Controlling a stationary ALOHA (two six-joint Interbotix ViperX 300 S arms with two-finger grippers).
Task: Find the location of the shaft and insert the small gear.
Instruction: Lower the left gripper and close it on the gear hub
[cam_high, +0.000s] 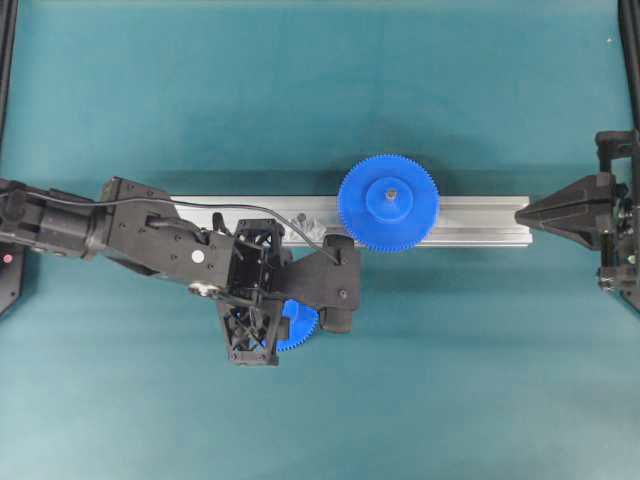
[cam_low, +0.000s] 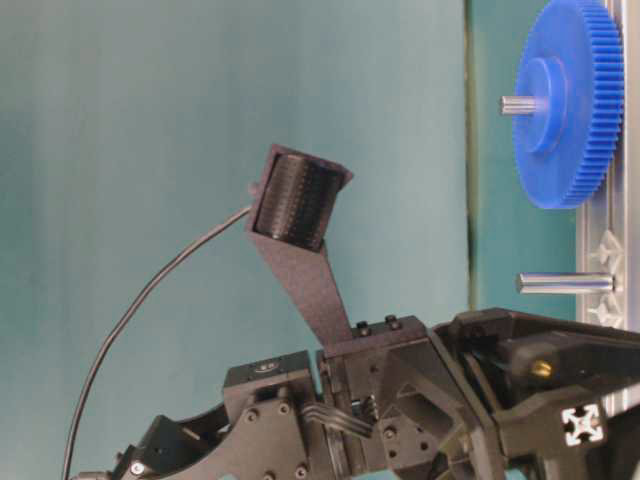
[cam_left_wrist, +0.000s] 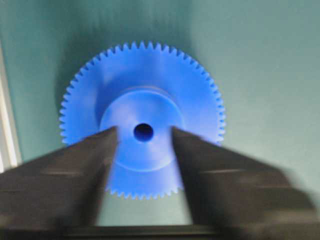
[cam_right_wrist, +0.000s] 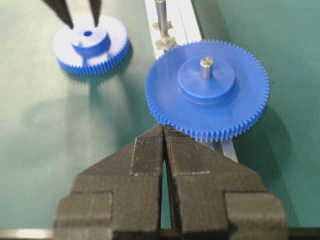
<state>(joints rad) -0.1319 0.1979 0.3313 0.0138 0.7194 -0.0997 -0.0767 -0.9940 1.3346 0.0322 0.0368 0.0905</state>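
The small gear (cam_left_wrist: 150, 75) lies flat on the green mat, hub up, in front of the rail; the overhead view shows only part of it (cam_high: 303, 325) under the left arm. My left gripper (cam_left_wrist: 143, 137) points down over it and is open, one blurred finger on each side of the hub, holding nothing. In the right wrist view its fingertips (cam_right_wrist: 67, 20) hover just above the small gear (cam_right_wrist: 90, 45). The shaft (cam_right_wrist: 160, 17) stands bare on the rail (cam_high: 470, 220), left of the bigger gear (cam_high: 387, 202). My right gripper (cam_right_wrist: 163, 127) is shut and empty.
The bigger blue gear (cam_right_wrist: 207, 90) sits on its grey pin on the aluminium rail, close to the right of the shaft (cam_low: 565, 283). The left arm's camera mount (cam_high: 335, 285) overhangs the rail's front edge. The right gripper (cam_high: 522, 212) rests at the rail's right end.
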